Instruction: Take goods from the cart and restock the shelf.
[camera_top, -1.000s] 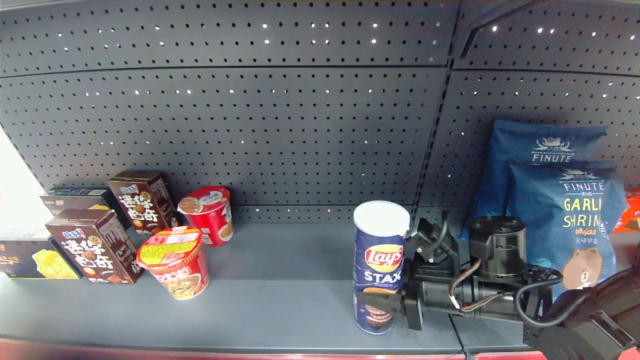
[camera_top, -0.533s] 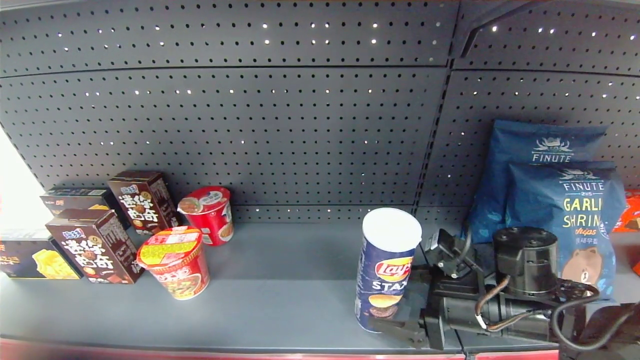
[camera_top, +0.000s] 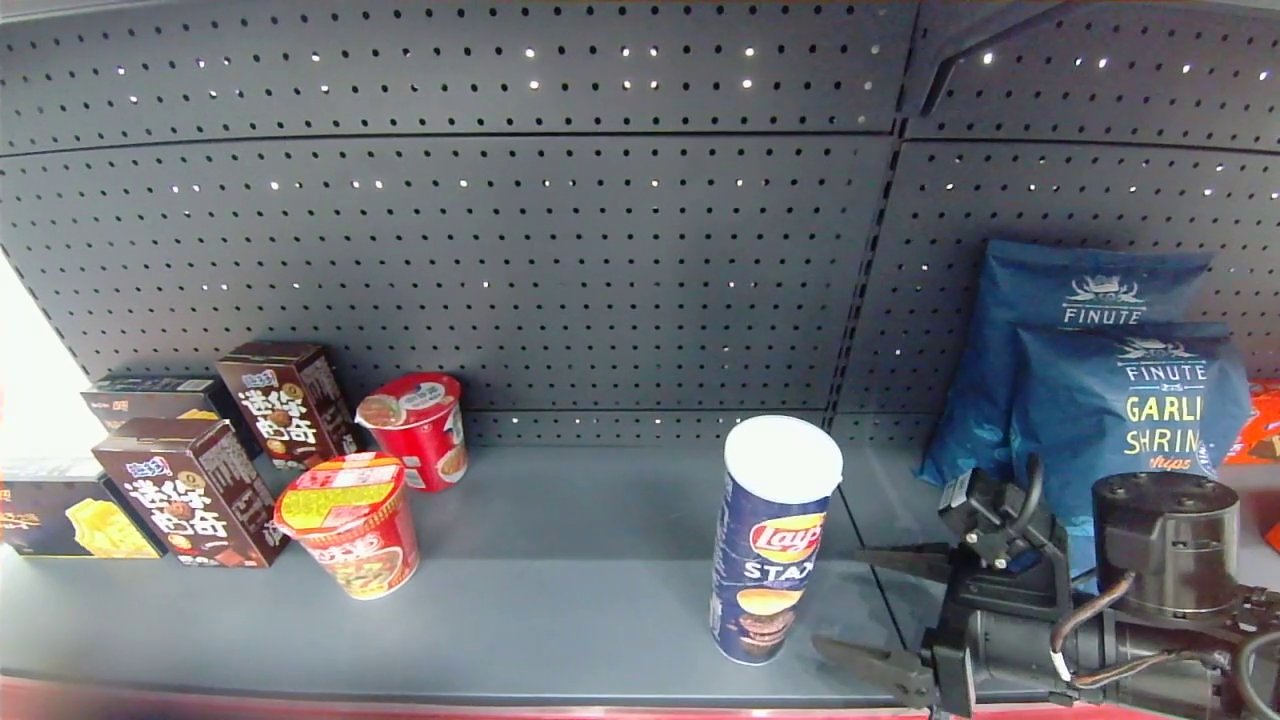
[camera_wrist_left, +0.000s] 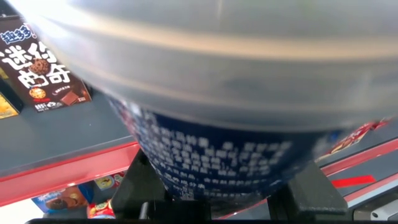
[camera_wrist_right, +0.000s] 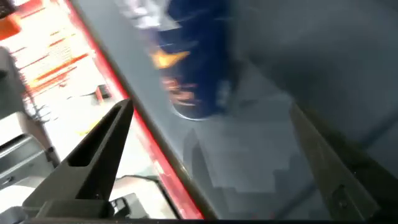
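Note:
A blue chips can (camera_top: 775, 545) with a white lid stands upright on the grey shelf (camera_top: 580, 590), right of the middle. My right gripper (camera_top: 838, 597) is open just to the right of the can, its fingers apart from it. From the right wrist, that can (camera_wrist_right: 193, 68) is ahead of the spread fingers (camera_wrist_right: 93, 155). In the left wrist view, my left gripper (camera_wrist_left: 227, 190) is shut on a second blue can (camera_wrist_left: 217, 162), whose clear lid sits close to the camera.
Brown chocolate boxes (camera_top: 190, 490) and two red cup noodles (camera_top: 350, 520) stand at the shelf's left. Blue chip bags (camera_top: 1120, 400) lean at the back right, behind my right arm. A red strip (camera_top: 500, 712) marks the shelf's front edge. Bare shelf lies between noodles and can.
My right gripper let go of the can and drew back to the right, its fingers now spread clear of it. The can ended slightly right of where it first stood.

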